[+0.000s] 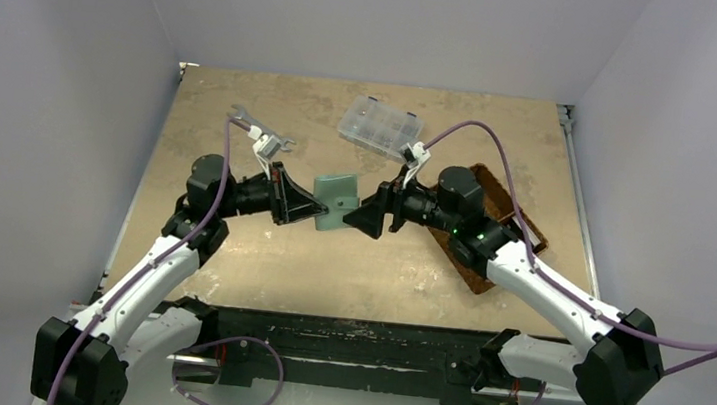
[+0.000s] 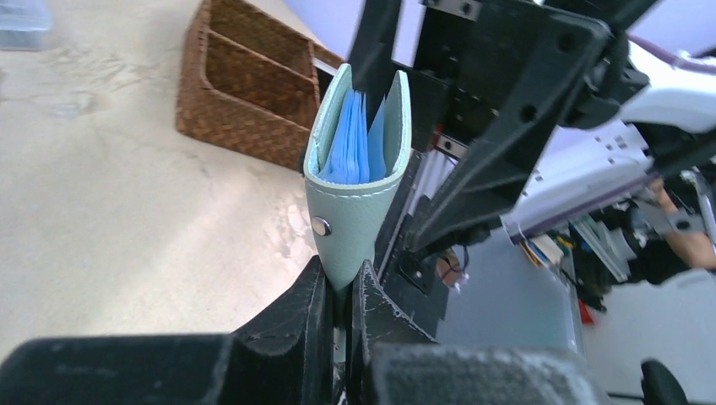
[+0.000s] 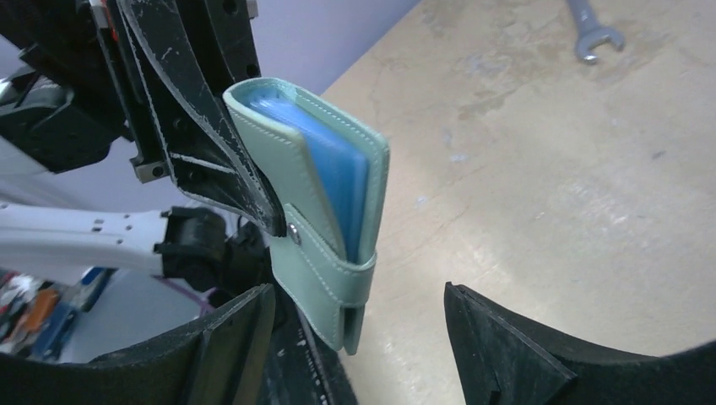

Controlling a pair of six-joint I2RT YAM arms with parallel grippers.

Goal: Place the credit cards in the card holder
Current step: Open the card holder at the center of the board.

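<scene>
The sage-green wallet [image 1: 338,200], blue pockets showing, is held above mid-table, pinched shut-tight by the left gripper [image 2: 342,297], with the right gripper [image 3: 359,316] gaping around it, near the basket [image 1: 512,205], wrench [image 1: 243,115] and clear box [image 1: 379,126].

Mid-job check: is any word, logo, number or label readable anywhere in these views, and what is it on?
No text reads in any view.
card holder: plain green cover, no lettering showing.
wrench: any stamping is too small to read.
clear plastic box: no label visible.
woven basket: no tag visible.
</scene>
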